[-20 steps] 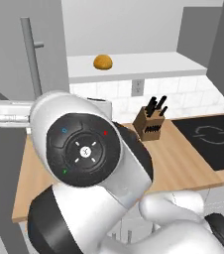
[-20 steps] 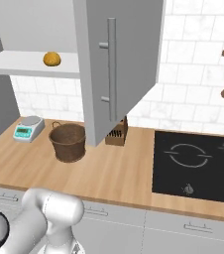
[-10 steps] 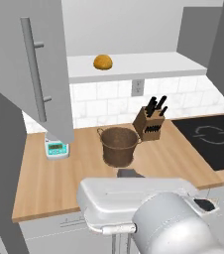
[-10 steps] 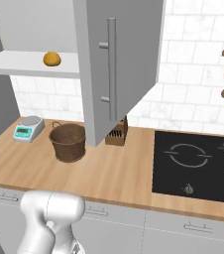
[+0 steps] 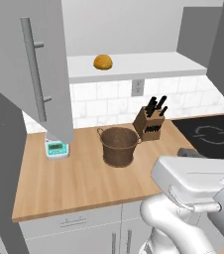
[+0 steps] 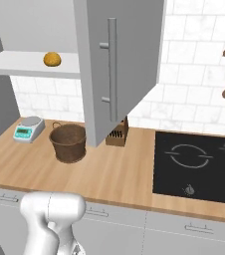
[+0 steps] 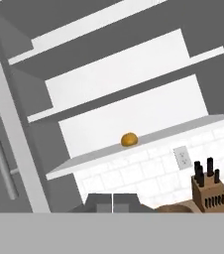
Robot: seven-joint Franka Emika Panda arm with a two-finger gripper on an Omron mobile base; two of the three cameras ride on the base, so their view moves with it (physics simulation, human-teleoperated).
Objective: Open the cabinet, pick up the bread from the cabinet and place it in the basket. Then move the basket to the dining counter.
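From where I sit, the cabinet (image 5: pixel 34 74) stands open, its left door swung out over the left end of the surface (image 5: pixel 74 183), bar handle facing me. Under that door, near the back left corner of the surface, sits a small kitchen scale (image 5: pixel 56 148). Moving right, the bread (image 5: pixel 103 62) lies alone on the lowest cabinet shelf (image 5: pixel 143 67), towards its left half and close to the front lip. Below it and slightly right, the basket (image 5: pixel 119 146) stands upright at mid-depth on the surface, with the knife block (image 5: pixel 150 124) just beside it towards the back wall. Further right the black hob (image 6: pixel 199 167) takes up the right end.

My claw (image 7: pixel 112 202) has its two tips pressed together with nothing between them, well short of the shelf and aimed up at the bread.

I judge the step in hand to be the reach for the bread. To do it well I would spread the tips before closing in, come at the lump level with the shelf from the front, and straddle it rather than push it back.

There is open room between the two swung doors; the right door (image 6: pixel 119 64) hangs over the knife block, so I would keep the arm centred. The drop to the basket looks unobstructed.
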